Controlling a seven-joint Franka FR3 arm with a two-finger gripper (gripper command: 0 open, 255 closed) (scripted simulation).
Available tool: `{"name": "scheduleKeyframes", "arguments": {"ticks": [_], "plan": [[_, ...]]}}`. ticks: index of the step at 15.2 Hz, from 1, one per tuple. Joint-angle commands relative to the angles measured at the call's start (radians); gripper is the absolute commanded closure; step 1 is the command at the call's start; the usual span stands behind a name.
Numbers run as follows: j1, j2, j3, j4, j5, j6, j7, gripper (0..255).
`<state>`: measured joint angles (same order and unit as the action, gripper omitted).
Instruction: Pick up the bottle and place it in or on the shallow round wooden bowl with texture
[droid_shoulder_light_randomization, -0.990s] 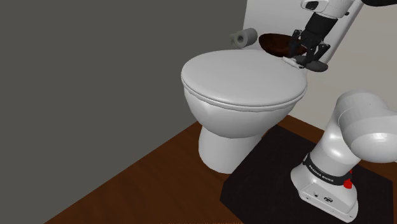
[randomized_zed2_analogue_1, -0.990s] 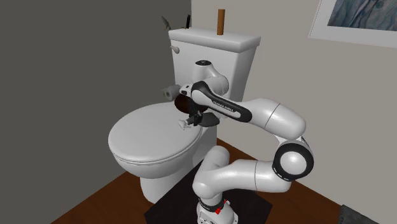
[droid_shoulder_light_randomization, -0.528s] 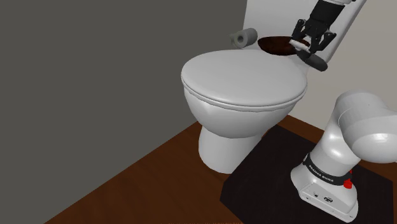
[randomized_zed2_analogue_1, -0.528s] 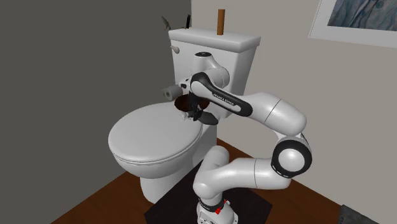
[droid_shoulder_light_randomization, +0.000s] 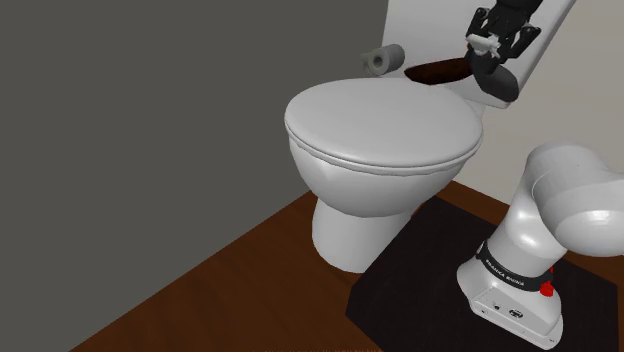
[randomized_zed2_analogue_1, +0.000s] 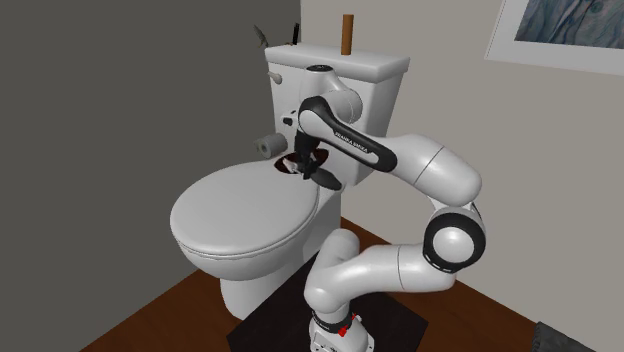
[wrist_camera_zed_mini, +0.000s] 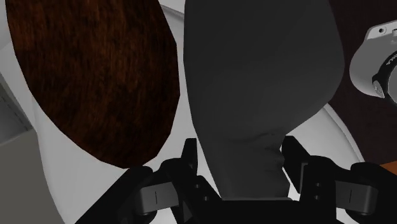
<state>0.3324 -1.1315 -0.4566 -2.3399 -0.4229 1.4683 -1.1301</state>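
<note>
Desk: Where was the bottle (wrist_camera_zed_mini: 261, 83) at that point?

Me: In the gripper (wrist_camera_zed_mini: 240, 162), up off the surface. The two fingers (wrist_camera_zed_mini: 189, 158) pressed on its narrow part, one on each side. It was a pinch, with the wide body sticking out past the tips. In the shoulder view it hung in the air over the back of the toilet lid (droid_shoulder_light_randomization: 385, 125), just beside the bowl (droid_shoulder_light_randomization: 438, 70) on that view's right, and higher than it.

Desk: So it was over the bowl?

Me: Not that I could say. Looking along the gripper, the bottle's body ran right next to the bowl's dark brown rim, and the bowl's middle lay off to one side. I judged it needed carrying across before any release.

Desk: How did you expect it to handle?

Me: It was drawn plain dark grey, so I couldn't name the material. It looked stiff and smooth, so I guessed it was light enough for a hold on the narrow part, but slick. With the bulk out beyond the fingers, I thought it might swing or slide in the pinch if I moved sharply.

Desk: Would you have held it elsewhere?

Me: No. The body looked too wide for the fingers to span, and the flare below the narrow part gave them something to catch on. My worry was the bowl — it is shallow, so a round bottle let go from height could roll out. I'd have brought it down close before opening.
</note>
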Motion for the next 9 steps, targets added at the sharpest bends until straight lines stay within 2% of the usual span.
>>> {"name": "scheduleKeyframes", "arguments": {"ticks": [1, 9], "plan": [[0.005, 0.017, 0.006, 0.038, 0.006, -0.020, -0.004, 255], [0.026, 0.083, 0.031, 0.177, 0.035, -0.093, -0.014, 255]]}}
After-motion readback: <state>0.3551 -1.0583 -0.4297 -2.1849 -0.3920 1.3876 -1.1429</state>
